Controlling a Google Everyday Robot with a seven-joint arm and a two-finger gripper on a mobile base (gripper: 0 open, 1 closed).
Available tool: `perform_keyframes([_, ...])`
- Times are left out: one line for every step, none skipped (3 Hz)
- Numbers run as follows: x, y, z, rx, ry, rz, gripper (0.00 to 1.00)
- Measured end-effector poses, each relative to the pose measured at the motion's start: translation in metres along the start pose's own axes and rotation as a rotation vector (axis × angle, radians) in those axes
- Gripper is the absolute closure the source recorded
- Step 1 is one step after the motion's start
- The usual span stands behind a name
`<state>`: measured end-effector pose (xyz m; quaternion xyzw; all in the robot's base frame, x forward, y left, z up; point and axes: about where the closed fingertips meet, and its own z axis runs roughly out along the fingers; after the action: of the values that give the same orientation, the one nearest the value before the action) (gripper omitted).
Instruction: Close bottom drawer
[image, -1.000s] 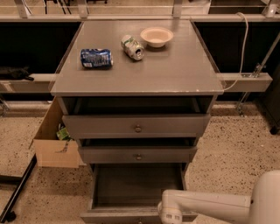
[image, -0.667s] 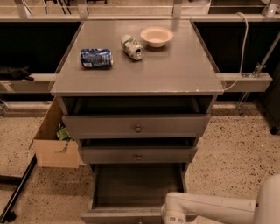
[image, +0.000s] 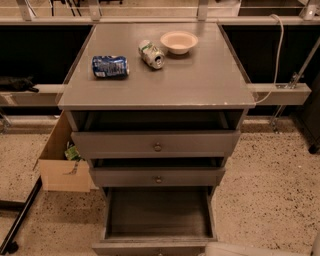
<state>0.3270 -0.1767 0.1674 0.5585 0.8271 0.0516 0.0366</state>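
Observation:
The bottom drawer of the grey cabinet is pulled far out, and its long shallow box is empty. Its plain front reaches the lower edge of the view. My gripper is out of view. Only a strip of my white arm shows at the lower right, just right of the drawer's front corner. I cannot tell whether the arm touches the drawer.
The top drawer and middle drawer, each with a knob, stand slightly out. On the cabinet top lie a blue can, a silver-green can and a bowl. An open cardboard box stands on the floor to the left.
My white arm has sunk toward the lower edge, so much less of it shows. The drawer and the cabinet look unmoved.

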Motion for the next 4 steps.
perform_keyframes([0.001,0.0,0.001,0.002,-0.002,0.001,1.0])
perform_keyframes([0.007,0.023,0.005,0.009,-0.025,0.0,1.0])
perform_keyframes([0.022,0.072,0.0,0.006,-0.07,-0.018,1.0])
perform_keyframes([0.019,0.054,0.012,0.036,-0.061,-0.002,1.0])
